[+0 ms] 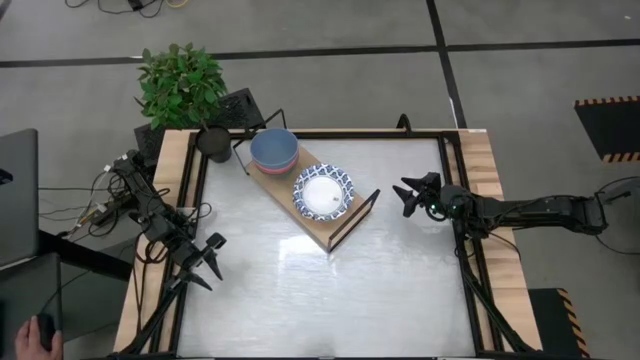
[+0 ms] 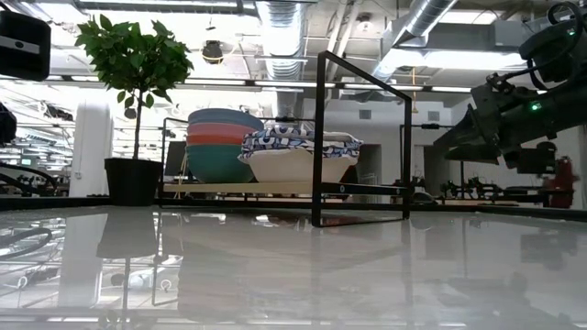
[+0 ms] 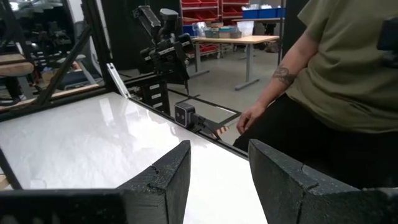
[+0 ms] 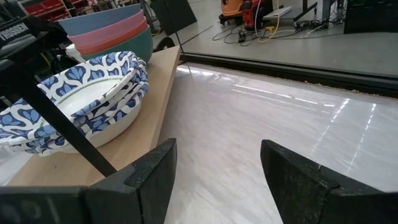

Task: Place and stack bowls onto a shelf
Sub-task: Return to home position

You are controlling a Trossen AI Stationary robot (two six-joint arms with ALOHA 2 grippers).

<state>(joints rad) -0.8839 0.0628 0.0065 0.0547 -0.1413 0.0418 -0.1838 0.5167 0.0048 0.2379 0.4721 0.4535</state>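
Observation:
The light-wood shelf (image 1: 312, 208) lies slanted at the table's far middle, with black wire end frames. On it sits a stack of small bowls (image 1: 273, 150), light blue on top, then pink, red and teal in the low view (image 2: 220, 145). Beside it sit two stacked blue-and-white patterned bowls (image 1: 323, 191), also in the right wrist view (image 4: 81, 106). My left gripper (image 1: 208, 252) is open near the table's left edge. My right gripper (image 1: 410, 193) is open, right of the shelf's near end. Neither touches anything.
A dark pot with a green plant (image 1: 185, 90) stands at the table's far left corner. A person (image 3: 336, 93) sits beyond the table's near edge in the left wrist view. Bare tabletop (image 1: 330, 290) spreads across the near half.

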